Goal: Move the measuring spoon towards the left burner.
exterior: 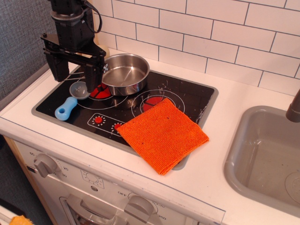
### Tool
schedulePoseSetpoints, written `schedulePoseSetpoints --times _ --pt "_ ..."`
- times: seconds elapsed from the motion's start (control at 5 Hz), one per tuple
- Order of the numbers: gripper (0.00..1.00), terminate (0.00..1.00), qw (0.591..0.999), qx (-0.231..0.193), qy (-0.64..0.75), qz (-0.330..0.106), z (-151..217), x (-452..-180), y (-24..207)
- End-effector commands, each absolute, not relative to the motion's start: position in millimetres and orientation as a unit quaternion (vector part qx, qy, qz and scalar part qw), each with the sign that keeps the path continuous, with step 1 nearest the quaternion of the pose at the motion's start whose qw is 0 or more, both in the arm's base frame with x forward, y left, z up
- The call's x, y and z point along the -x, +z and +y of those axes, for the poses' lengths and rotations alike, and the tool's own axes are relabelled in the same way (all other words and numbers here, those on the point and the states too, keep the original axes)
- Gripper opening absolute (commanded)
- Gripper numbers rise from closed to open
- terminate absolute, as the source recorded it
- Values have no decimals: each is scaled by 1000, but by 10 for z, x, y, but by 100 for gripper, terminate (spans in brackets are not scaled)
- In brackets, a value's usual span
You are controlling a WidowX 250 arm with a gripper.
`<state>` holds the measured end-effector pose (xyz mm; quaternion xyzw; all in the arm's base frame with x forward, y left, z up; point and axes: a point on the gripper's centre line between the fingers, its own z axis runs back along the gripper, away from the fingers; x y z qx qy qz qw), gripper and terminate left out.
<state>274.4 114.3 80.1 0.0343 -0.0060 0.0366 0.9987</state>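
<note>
The measuring spoon (71, 100) lies flat on the black stove glass at the left, its grey bowl toward the back and its light-blue handle toward the front. Its bowl touches the white rings of the left burner (96, 92), whose red disc is partly covered by the steel saucepan (123, 73). My gripper (76, 71) hangs above the spoon, open and empty, with its two black fingers (61, 68) spread wide apart.
An orange cloth (162, 132) covers the stove's front right and part of the right burner (152, 103). A cream object (100, 50) sits behind the pan by the tiled wall. A grey sink (267, 154) lies at the right.
</note>
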Motion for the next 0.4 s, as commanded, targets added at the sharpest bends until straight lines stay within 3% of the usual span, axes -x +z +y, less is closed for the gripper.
schedulePoseSetpoints --times 0.0,0.2 --pt "100 0 999 -37 28 -22 1119 -2810 918" --pt "100 100 999 -37 28 -22 1119 -2810 918"
